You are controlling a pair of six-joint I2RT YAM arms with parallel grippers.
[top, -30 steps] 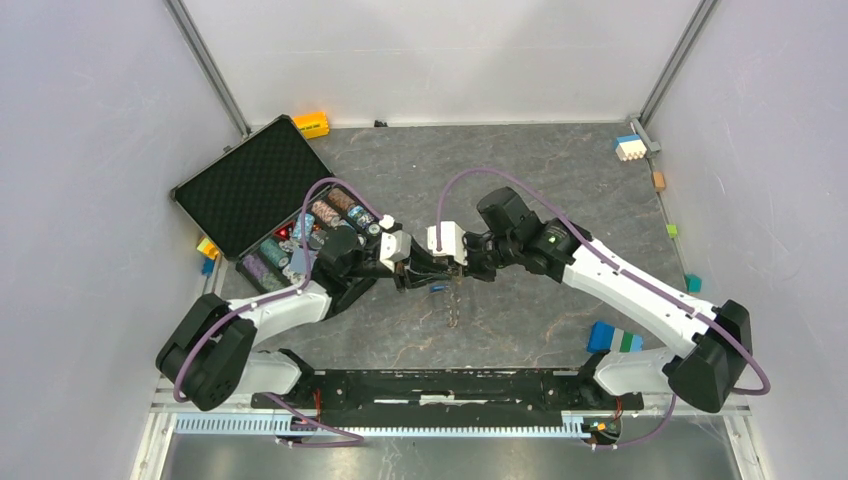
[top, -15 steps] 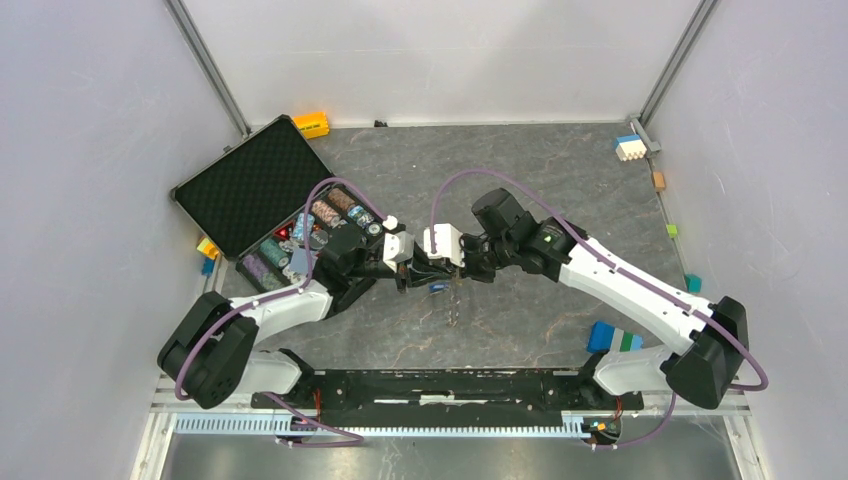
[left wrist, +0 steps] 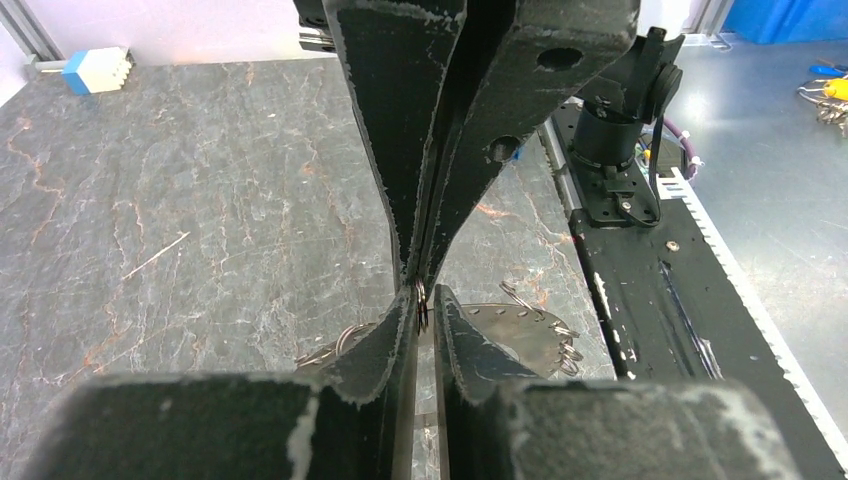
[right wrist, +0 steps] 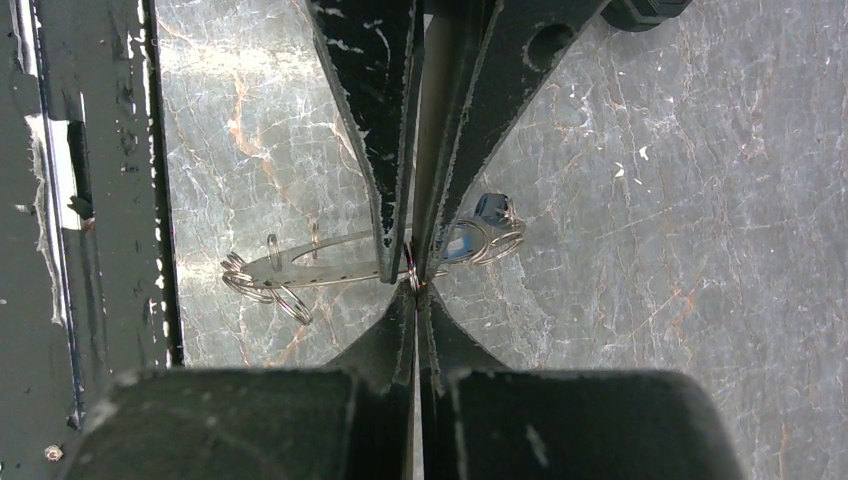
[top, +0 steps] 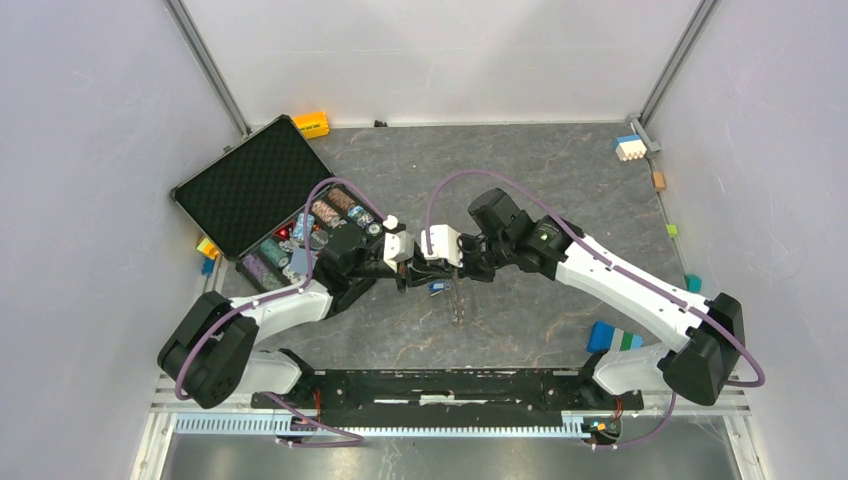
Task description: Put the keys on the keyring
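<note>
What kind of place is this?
Probably a robot lab's practice booth: a left arm and right arm bolted at a grey table edge, white panels around it, toy blocks and a poker chip case nearby.

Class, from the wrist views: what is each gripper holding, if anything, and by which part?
Both the left gripper and the right gripper pinch the keyring by one small ring, where their fingertips meet.

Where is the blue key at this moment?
Top view: the blue key is mid-table, just below where the left gripper and right gripper meet, beside the keyring strand dangling toward the arm bases.
</note>
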